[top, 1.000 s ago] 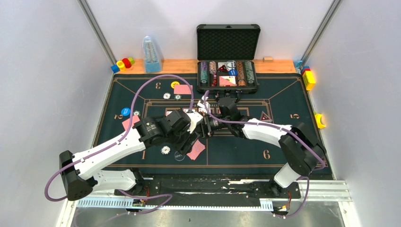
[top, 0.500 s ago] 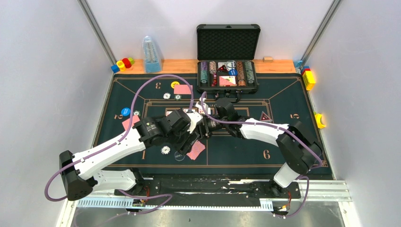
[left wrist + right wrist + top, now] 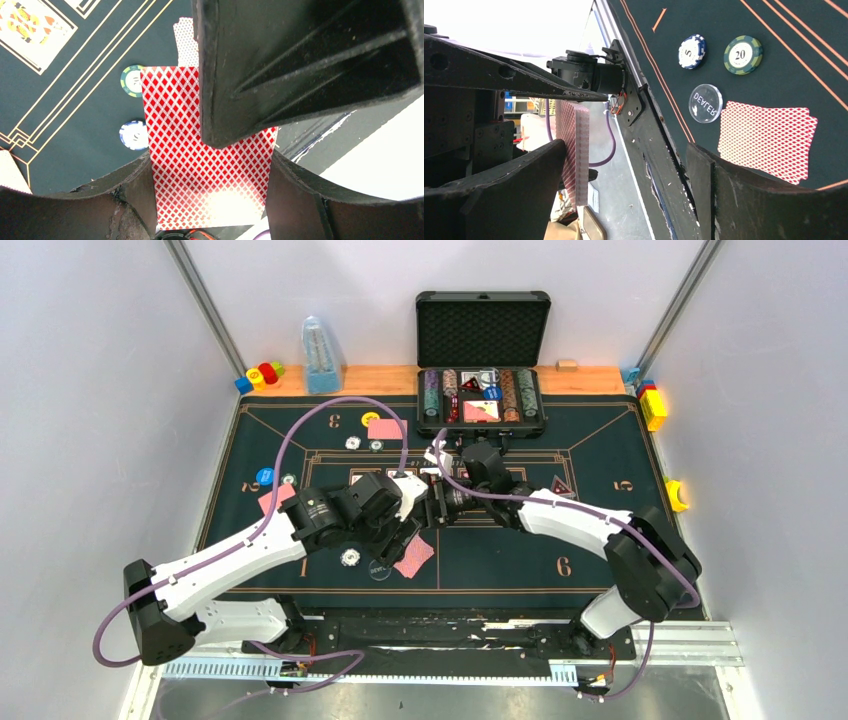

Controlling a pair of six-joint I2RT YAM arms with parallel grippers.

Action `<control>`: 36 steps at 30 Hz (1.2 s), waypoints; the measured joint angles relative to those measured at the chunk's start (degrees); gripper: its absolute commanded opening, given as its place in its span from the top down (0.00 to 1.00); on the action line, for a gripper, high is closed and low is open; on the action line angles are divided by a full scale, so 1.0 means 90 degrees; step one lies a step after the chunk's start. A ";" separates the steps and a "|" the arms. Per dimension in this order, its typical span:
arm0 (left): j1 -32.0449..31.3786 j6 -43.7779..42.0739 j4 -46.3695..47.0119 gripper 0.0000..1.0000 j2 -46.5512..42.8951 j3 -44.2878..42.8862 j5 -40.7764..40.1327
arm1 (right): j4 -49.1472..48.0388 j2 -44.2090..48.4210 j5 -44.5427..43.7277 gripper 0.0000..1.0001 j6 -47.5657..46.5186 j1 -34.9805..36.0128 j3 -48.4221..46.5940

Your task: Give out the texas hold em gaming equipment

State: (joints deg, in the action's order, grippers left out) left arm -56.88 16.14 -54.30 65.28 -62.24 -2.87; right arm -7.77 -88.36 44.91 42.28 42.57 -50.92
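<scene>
Right jaws still straddle left-held card deck, elbow swung outward.

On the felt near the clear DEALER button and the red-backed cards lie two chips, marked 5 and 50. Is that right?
Not quite: the right wrist view shows the green chip marked 20, not 50. The rest stands: the 5 chip lies beside it on the felt, near the clear DEALER button and the red-backed cards.
</scene>
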 measured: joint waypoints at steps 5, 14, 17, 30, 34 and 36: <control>0.0000 0.0000 0.0000 1.00 -0.0002 0.0000 0.0000 | 0.0194 0.0124 -0.0107 0.10 -0.0066 -0.0107 0.0000; 0.0000 0.0000 -0.0007 1.00 -0.0039 0.0000 0.0024 | 0.0435 0.0330 -0.0187 0.12 -0.0296 -0.0182 -0.0005; -0.0002 0.0000 -0.0010 1.00 -0.0039 0.0000 0.0032 | 0.0437 0.0340 -0.0051 0.16 -0.0359 -0.0187 -0.0005; -0.0002 0.0000 -0.0010 1.00 -0.0039 0.0000 0.0029 | 0.0512 0.0663 0.0078 0.40 -0.0483 -0.0197 -0.0005; 0.0000 -0.0002 -0.0010 1.00 -0.0039 0.0000 0.0027 | 0.0566 0.0831 0.0058 0.55 -0.0508 -0.0197 -0.0005; -0.0002 0.0000 -0.0010 1.00 -0.0039 0.0000 0.0027 | 0.0573 0.0916 0.0046 0.62 -0.0529 -0.0197 -0.0005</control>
State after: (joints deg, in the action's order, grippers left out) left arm -56.90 16.14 -54.39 64.93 -62.24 -2.63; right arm -2.61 -80.12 45.32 37.52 40.80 -50.96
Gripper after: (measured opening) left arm 0.716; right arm 0.477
